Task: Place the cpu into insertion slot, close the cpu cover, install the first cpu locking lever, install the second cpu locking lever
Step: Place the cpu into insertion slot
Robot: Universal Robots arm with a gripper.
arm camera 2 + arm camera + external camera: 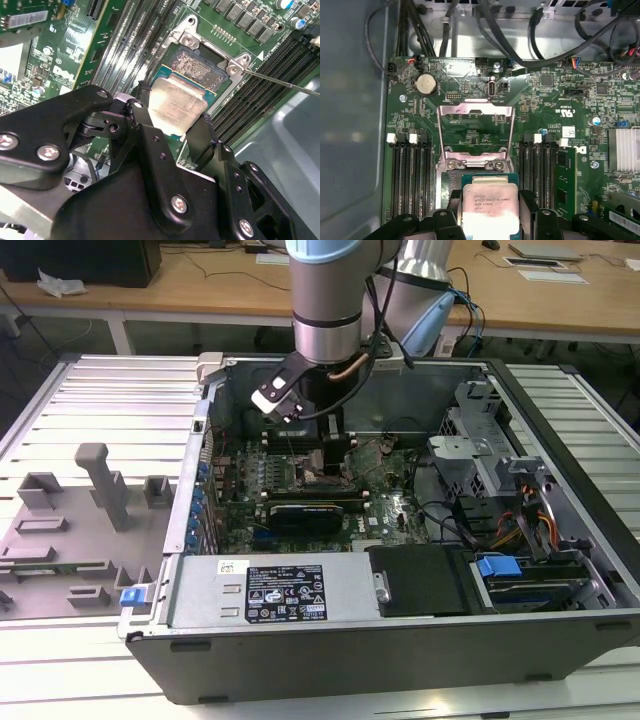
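Your gripper (171,119) is clenched on the cpu (178,99). A black finger (142,120) presses against each of two opposite edges, and the dull silver top faces up between them. In the second wrist view the chip sits over the insertion slot (196,66) and hides part of it, while the far part of the pale pin field stays uncovered. You cannot tell from either wrist view whether the chip already touches the slot.

In the first wrist view the cpu cover (475,104) is swung open, hinged at the slot's far edge, with green motherboard (545,100) showing through its window. Long black memory slots (410,175) run on both sides of the slot. A thin metal lever (280,83) angles away from one corner of the slot's frame, unlatched.

In the exterior view your arm reaches straight down into the open computer case (300,660).
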